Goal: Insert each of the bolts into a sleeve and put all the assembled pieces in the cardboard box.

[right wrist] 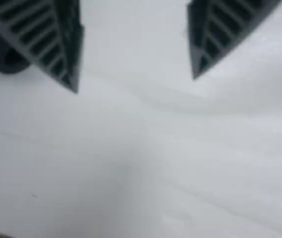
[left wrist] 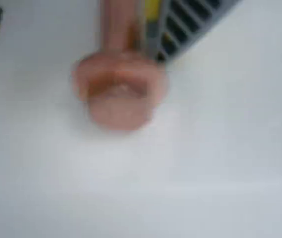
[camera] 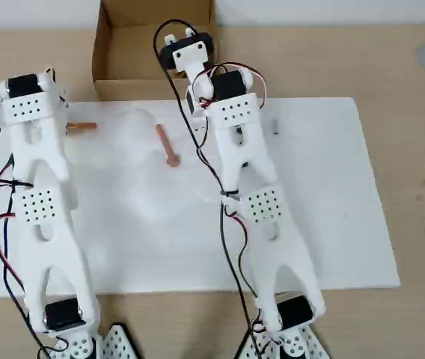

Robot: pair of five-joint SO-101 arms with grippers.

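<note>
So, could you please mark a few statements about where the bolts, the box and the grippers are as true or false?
1. The right gripper is open with nothing between its fingertips. True.
2. Both bolts are in the cardboard box. False: the loose bolt lies on the white sheet between the arms, and the second bolt pokes out beside the left arm.
3. The left wrist view shows a bolt's flanged head close up, over the white sheet. True.
4. The cardboard box stands at the near edge of the table. False: it stands at the far side, beyond the white sheet.
</note>
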